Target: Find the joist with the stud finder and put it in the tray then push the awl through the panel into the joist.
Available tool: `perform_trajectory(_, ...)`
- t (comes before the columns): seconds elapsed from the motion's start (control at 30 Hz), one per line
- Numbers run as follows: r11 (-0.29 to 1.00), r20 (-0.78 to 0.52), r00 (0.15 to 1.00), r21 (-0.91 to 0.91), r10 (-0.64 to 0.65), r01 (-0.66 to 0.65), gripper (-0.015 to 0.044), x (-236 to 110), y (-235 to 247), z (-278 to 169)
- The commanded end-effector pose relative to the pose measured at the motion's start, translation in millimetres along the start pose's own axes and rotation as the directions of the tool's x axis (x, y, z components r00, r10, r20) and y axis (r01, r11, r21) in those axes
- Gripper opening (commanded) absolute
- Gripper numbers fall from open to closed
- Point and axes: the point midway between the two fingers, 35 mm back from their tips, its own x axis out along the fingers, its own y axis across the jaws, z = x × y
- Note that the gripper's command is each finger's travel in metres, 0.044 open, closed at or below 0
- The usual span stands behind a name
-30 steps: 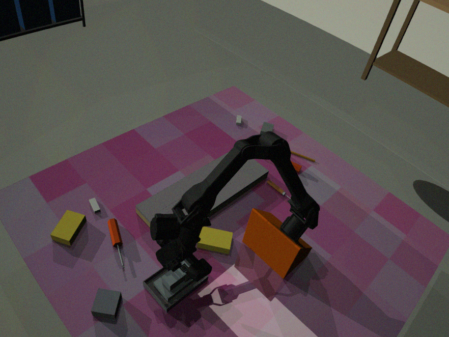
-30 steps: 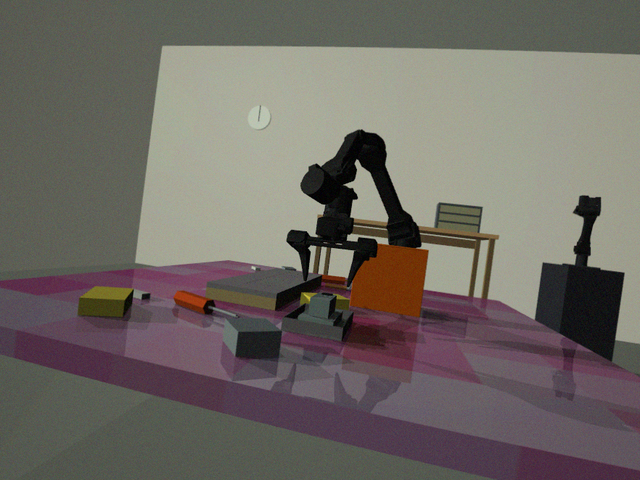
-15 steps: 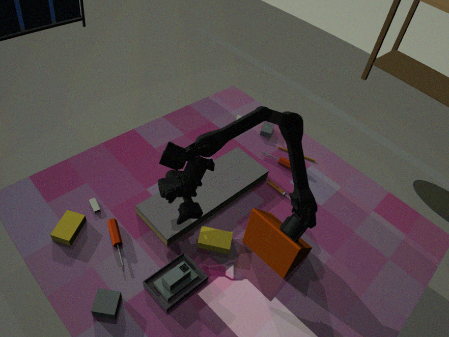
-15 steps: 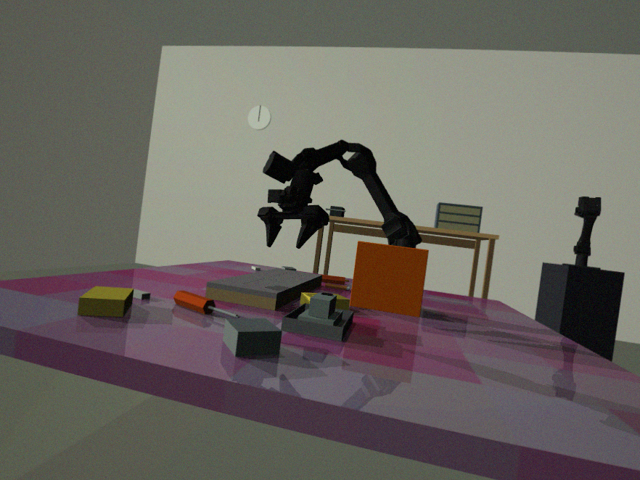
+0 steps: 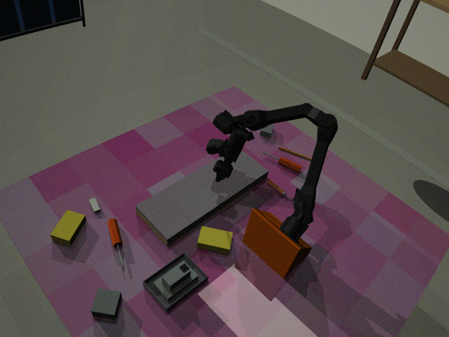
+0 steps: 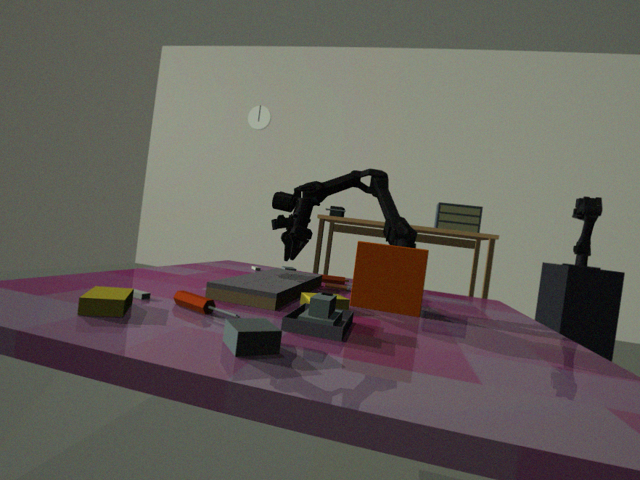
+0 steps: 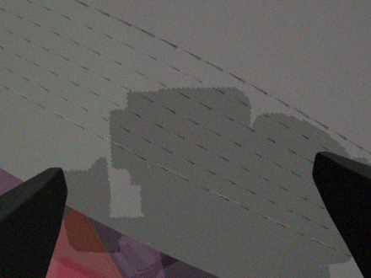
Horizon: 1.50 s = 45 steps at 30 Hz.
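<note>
My gripper (image 5: 221,176) (image 6: 292,254) (image 7: 194,172) is open and empty. It hangs a little above the far half of the grey floor panel (image 5: 181,206) (image 6: 257,286) (image 7: 225,38), which has faint dashed lines on it. The grey stud finder (image 5: 176,277) (image 6: 322,304) lies in the dark tray (image 5: 156,294) (image 6: 310,326) near the mat's front. One orange-handled pointed tool (image 5: 114,232) (image 6: 194,301) lies left of the panel. Another orange-handled tool (image 5: 289,164) and a thin wooden-handled tool (image 5: 276,186) lie right of it, near the arm.
Yellow blocks (image 5: 67,226) (image 5: 215,239) lie left of and in front of the panel. A grey block (image 5: 106,303) (image 6: 252,336) sits at the front left. The orange base box (image 5: 270,243) (image 6: 388,278) carries the arm. A pencil (image 5: 294,153) lies at the back right.
</note>
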Motion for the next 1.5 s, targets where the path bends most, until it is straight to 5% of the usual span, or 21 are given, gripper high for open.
perform_trajectory(0.0,0.992,-0.059,0.998,0.119,-0.037,0.044,0.0440,2,-40,-44)
perform_trajectory(0.3,0.874,-0.250,0.961,0.434,-0.115,0.217,0.0440,-11,-116,-180)
perform_trajectory(1.47,0.871,-0.255,0.960,0.439,-0.116,0.222,0.0440,22,-127,-191)
